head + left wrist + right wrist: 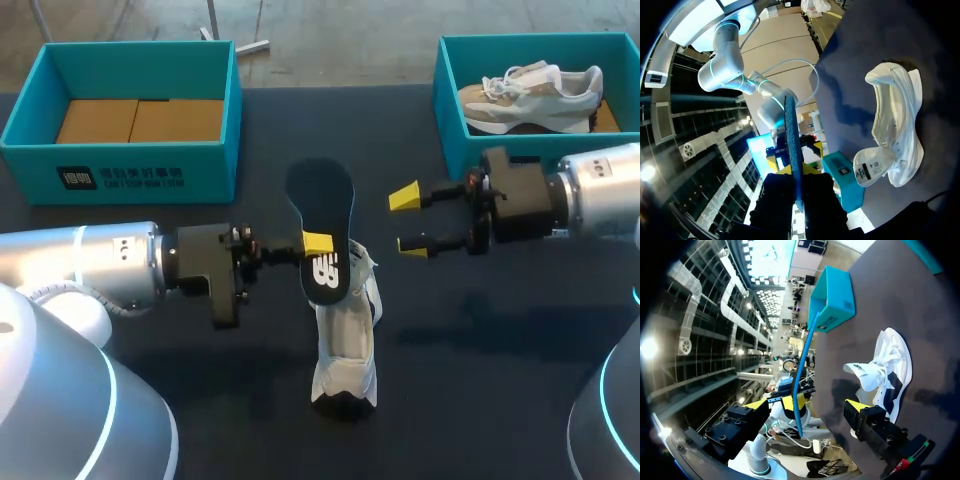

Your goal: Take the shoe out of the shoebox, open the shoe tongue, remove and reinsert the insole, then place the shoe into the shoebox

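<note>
Dark worktop (200,400) stretched between two arms. Near its middle lay the white fabric low-top shoe (345,340), out of its box, with its tongue pulled up and open. Just over it the flat black foam insole (322,225) hung level, apparently lifted clear of the shoe. The left end effector (318,245) held it, yellow-tipped fingers closed on it from both sides toward its narrower end. That level hold seemed meant to offer the insole's free length to the other arm, or to line it up for sliding back in, so removal looked done and reinsertion still ahead.

The right end effector (408,222) hung just beside the insole at about the same height, its fingers spread wide and holding nothing.

At the far left an open teal cardboard shoebox (140,160) showed its brown cardboard floor. At the far right a second teal box (450,100) held a white-and-tan sneaker (530,95).

The raised tongue could foul the returning insole, and the right arm lay across the path to the nearer box.
</note>
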`<state>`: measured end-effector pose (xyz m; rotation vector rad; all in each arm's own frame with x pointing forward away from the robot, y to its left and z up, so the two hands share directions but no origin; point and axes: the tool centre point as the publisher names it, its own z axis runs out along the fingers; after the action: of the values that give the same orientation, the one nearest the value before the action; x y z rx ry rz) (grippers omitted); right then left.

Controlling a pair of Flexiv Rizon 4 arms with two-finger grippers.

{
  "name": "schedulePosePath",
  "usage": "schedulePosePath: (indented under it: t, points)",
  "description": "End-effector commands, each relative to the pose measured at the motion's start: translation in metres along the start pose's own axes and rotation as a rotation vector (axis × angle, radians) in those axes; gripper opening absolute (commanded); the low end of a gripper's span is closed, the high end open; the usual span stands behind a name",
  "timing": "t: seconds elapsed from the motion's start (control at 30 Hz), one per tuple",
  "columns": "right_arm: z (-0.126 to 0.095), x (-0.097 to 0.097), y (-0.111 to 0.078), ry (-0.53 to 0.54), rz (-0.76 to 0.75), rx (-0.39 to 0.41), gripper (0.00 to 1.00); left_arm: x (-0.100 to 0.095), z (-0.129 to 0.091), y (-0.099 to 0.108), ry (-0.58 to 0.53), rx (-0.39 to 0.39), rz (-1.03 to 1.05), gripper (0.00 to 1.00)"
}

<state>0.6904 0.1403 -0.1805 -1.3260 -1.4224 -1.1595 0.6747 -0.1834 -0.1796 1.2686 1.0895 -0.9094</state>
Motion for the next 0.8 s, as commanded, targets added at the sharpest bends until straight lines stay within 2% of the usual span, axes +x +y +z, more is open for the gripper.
schedulePosePath:
  t: [0.03,0.33,0.8]
  points:
    - [0.019,-0.002,0.022,0.002,-0.005,0.035,1.0,0.0,0.001,-0.002,0.0,-0.004,0.002,0.0]
    - [0.026,0.005,0.031,0.003,-0.026,0.045,1.0,-0.001,0.003,-0.003,-0.005,-0.003,0.014,0.0]
    - [0.041,0.005,0.03,0.02,-0.037,0.062,1.0,0.003,0.014,-0.002,0.015,-0.01,0.048,0.0]
